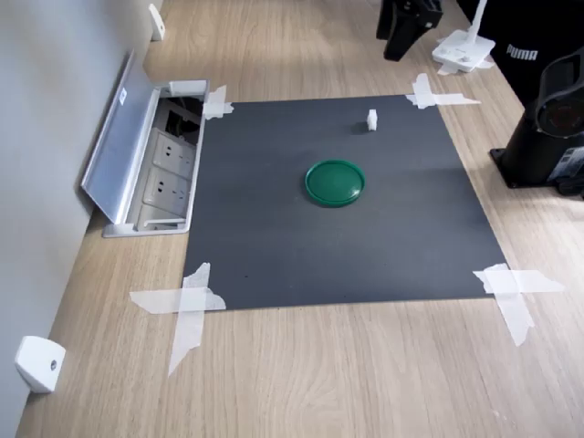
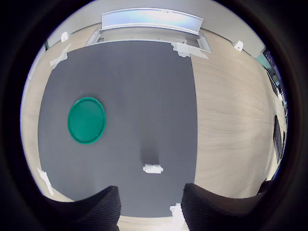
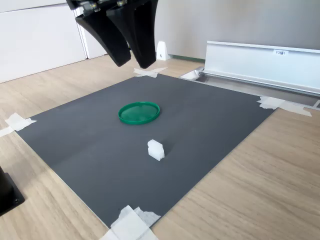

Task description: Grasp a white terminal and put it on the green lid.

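A dark mat lies taped at its corners to the wooden bench, and almost all of it is bare — only the green lid and the white terminal sit on it, well apart from each other. In the first exterior view the lid is near the mat's middle and the terminal stands close to the far edge, toward the far right corner with its tape. Along the first exterior view's left edge of the mat runs an open socket box with its metal flap raised against the wall; the other three sides open onto plain bench. The first exterior view shows no jaws at all, only dark equipment at its right and top margins. The second exterior view shows the jaws hanging high above the mat's near side, in front of the lid, with the terminal lower down and plenty of clear mat around it. The wrist view alone looks down between the two fingers — they stand apart, holding nothing. There the terminal lies on the mat just ahead of the gap between them, not touching either, and the lid sits farther off to one side.
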Robot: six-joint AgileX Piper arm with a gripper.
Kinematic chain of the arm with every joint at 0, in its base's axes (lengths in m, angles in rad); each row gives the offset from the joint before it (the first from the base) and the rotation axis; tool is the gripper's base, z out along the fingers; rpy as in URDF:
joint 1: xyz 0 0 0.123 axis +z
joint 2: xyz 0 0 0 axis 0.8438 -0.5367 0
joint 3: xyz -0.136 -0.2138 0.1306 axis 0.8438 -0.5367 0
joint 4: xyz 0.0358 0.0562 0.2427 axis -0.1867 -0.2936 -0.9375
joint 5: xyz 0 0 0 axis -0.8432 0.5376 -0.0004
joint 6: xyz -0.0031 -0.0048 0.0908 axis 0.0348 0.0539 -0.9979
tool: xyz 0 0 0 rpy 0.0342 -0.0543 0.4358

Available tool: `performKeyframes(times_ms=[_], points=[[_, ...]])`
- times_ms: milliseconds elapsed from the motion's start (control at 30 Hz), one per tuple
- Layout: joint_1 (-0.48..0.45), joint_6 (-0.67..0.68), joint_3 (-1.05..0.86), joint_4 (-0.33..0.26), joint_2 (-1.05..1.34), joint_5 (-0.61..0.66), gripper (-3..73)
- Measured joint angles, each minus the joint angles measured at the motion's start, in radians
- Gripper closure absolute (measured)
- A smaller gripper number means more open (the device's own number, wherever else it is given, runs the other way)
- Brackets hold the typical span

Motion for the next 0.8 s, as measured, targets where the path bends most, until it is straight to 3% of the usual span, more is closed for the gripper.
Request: performKeyframes(times_ms=[333, 800], points=[[0.000, 0.008, 0.127, 0.016, 0.008, 0.132, 12.6], [0.000, 0.018, 0.176, 0.014, -0.117, 0.165, 12.6]])
